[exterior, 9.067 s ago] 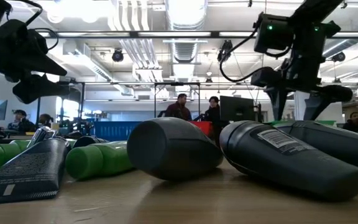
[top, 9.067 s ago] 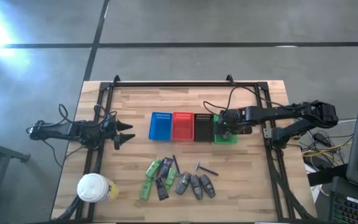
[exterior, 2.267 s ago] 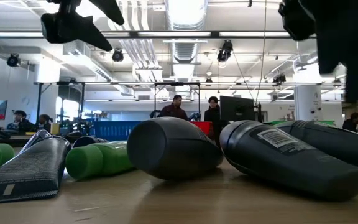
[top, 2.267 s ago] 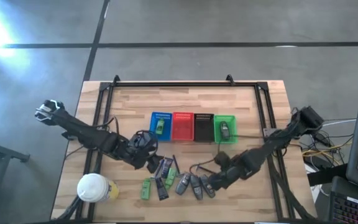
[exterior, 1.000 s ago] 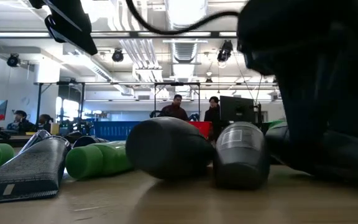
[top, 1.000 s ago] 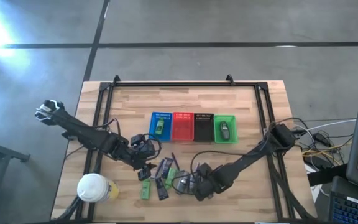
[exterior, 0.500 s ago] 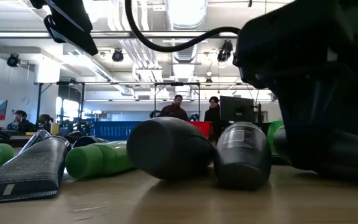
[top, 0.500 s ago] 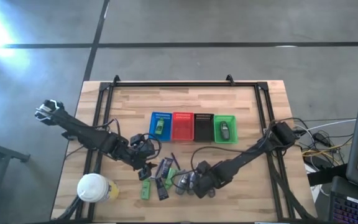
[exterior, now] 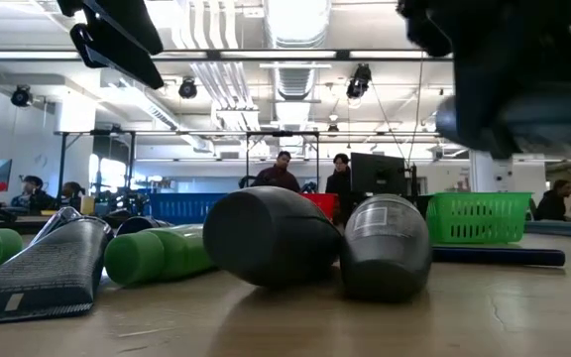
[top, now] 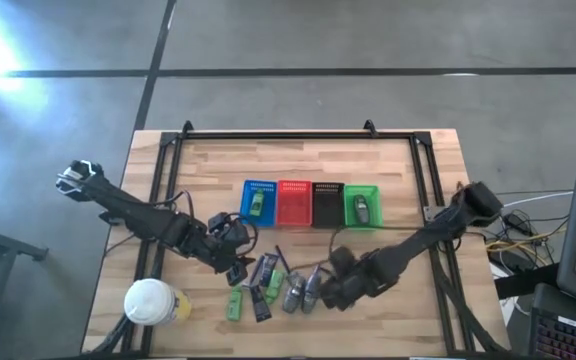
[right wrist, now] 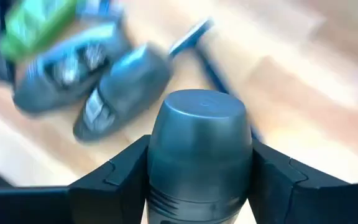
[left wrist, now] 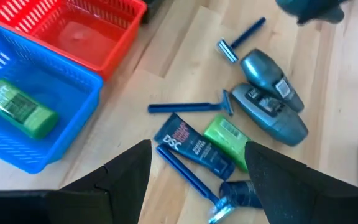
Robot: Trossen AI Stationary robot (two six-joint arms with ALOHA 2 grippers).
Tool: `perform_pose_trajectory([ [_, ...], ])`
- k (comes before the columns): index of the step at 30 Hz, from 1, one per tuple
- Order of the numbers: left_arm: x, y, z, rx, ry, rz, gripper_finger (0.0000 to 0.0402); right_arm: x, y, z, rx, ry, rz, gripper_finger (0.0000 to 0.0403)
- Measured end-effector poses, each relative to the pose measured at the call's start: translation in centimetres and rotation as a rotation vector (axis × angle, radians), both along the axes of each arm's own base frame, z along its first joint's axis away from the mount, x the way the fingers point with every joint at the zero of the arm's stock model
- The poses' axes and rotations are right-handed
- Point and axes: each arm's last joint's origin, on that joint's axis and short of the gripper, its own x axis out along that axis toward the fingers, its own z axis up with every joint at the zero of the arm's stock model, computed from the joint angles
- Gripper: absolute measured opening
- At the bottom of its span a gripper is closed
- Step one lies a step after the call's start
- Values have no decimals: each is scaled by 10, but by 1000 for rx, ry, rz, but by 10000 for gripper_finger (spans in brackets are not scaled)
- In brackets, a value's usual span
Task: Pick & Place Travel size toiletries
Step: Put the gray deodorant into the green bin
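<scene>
So I've two binned, rt gripper (right wrist: 199, 186) clamped on grey bottle (right wrist: 199, 146) (3 o'clock of the pile (top: 268, 285)); lt gripper (left wrist: 197, 165) spread apart, most left.

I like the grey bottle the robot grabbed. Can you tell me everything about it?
The smooth grey rounded plastic bottle sits clamped between the right pincer's two dark fingers, one on each side. Its flat round end faces the wrist camera, with ribbed rings lower down. It hangs lifted above the wooden table, over two similar grey bottles and a thin blue razor.
</scene>
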Motion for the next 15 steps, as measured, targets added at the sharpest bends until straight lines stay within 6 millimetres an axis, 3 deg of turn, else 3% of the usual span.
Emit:
perform_pose_trajectory([
  [4, 0, 2, 0, 8, -12, 43, 264, -25, -23, 35, -68, -25, -142, 206],
  [9, 1, 3, 0, -29, -21, 95, 264, -52, -66, 65, -155, -35, -280, 205],
  [11, 1, 3, 0, -40, -22, 109, 264, -59, -88, 71, -169, -42, -316, 205],
  [15, 0, 3, 0, -66, -16, 137, 264, -67, -130, 66, -167, -11, -330, 206],
])
